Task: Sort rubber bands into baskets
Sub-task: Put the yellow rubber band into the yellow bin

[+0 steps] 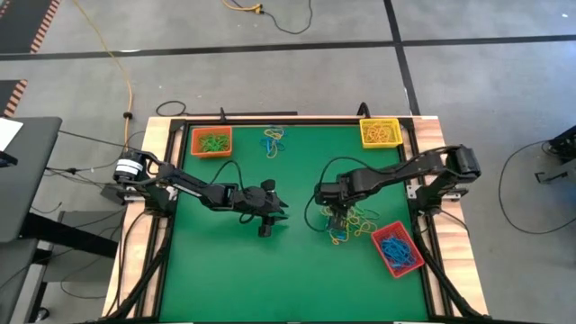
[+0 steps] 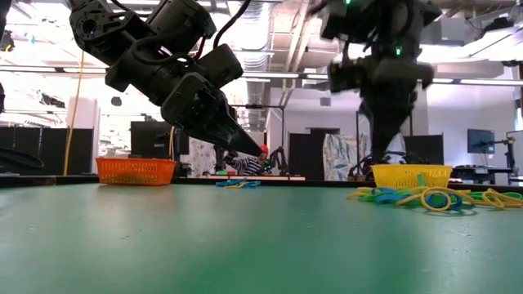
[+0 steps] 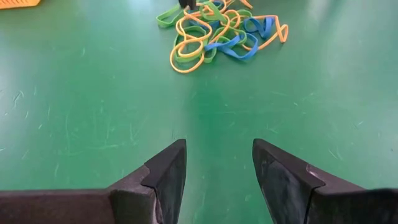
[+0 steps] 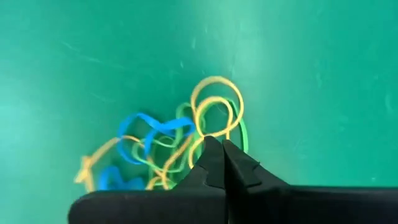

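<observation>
A: What takes up most of the overhead picture?

B: The green tabletop, filling the middle and lower part of the frame, with both dark arms reaching in from the sides.

A: And the baskets?

B: Three. The orange basket sits toward the upper left of the tabletop with green bands in it. The yellow basket is at the upper right, holding yellow bands. The red basket lies tilted at the lower right, with blue bands inside.

A: The left gripper?

B: The left gripper hovers just left of centre, its fingers spread apart with nothing between them, pointing at bare green.

A: The right one?

B: The right gripper is above the main pile of rubber bands, right of centre, between it and the red basket. Its fingers are pressed together at the tips, above a yellow loop; whether any band is truly pinched, I cannot tell.

A: Any other bands?

B: A small cluster of blue, yellow and green near the top centre, between the orange and yellow baskets.
</observation>
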